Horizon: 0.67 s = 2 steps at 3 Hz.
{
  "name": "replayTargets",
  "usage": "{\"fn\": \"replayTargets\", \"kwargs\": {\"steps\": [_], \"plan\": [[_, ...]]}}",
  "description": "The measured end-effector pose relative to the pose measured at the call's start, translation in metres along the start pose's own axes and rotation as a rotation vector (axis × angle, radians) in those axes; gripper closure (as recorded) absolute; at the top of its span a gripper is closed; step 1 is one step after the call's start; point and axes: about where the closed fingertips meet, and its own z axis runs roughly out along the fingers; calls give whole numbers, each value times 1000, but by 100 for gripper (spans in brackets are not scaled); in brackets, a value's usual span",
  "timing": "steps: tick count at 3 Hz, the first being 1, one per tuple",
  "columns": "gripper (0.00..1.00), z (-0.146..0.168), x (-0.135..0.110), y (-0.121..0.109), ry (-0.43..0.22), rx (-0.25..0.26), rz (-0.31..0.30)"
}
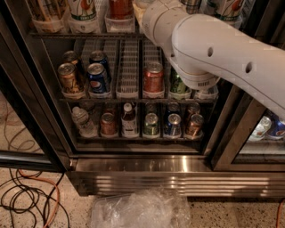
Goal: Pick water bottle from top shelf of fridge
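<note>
The fridge (26,102) is a dark-framed drinks cooler with its door open and a shiny ribbed steel base (178,180). Only the front edge of the top shelf (89,34) shows at the top of the view, with tall drink cans (82,11) in white trays. My white arm (213,49) reaches from the right up toward that shelf. Its wrist leaves the view at the top edge, so my gripper is mostly out of view above. The water bottle is at the left end of the bottom rack.
The middle rack holds short soda cans (98,78) and an empty white tray (129,71). The bottom rack holds the small squat clear water bottle (82,121), a brown drink bottle (129,120) and more cans. Cables (26,196) and a crumpled plastic bag (142,209) lie on the floor.
</note>
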Motion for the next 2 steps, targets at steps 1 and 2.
{"fn": "replayTargets", "kwargs": {"steps": [1, 2], "plan": [[100, -7, 8, -6, 19, 12, 0], [100, -12, -11, -8, -1, -6, 20]]}}
